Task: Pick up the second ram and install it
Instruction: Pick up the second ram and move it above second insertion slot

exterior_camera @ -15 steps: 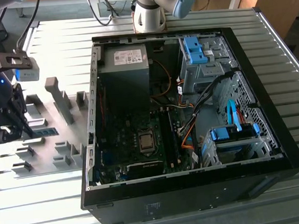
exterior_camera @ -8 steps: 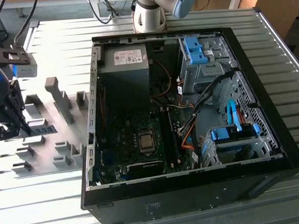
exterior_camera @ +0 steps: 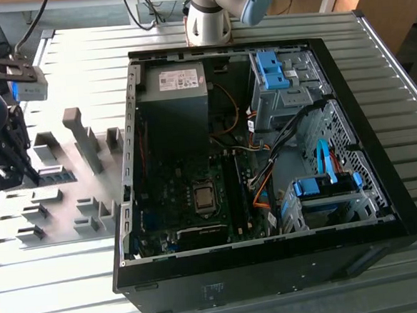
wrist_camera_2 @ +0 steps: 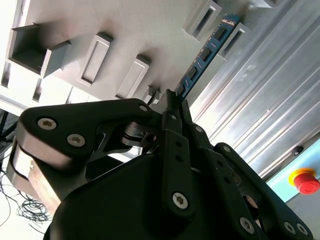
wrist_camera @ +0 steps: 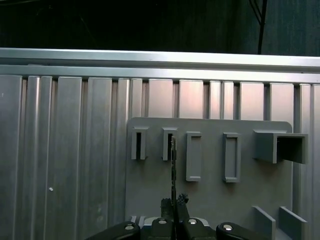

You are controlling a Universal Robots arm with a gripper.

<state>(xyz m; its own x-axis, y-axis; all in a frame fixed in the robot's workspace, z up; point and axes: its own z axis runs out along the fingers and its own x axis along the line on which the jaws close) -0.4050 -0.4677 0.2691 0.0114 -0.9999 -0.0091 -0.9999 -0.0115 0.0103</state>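
The black linkage of the gripper [wrist_camera_2: 172, 102] lies closest in the second wrist view, its two fingers pressed together on one end of the second ram [wrist_camera_2: 206, 54]. The blue-green stick with dark chips runs straight out from the fingertips, away from the camera. In the first wrist view the second ram [wrist_camera: 173, 167] is seen edge-on as a thin line rising from the gripper [wrist_camera: 174, 202], and its far end meets a slotted grey block [wrist_camera: 168, 144]. Whether that end sits in the slot or just clear of it cannot be told.

Under the stick lies the grey fixture plate [wrist_camera: 150, 195] with its row of slotted blocks, resting on the ribbed metal table [wrist_camera: 60, 150].

In the exterior view the gripper [exterior_camera: 12, 166] hangs at the exterior view's left over the fixture plate [exterior_camera: 55, 219], pointing down toward it, while the arm's base [exterior_camera: 211, 16] stands behind the open computer case [exterior_camera: 274, 275]. The case, with its motherboard [exterior_camera: 190, 193] exposed, is well apart from the gripper. A red stop button [wrist_camera_2: 306, 181] sits beyond the table's edge.
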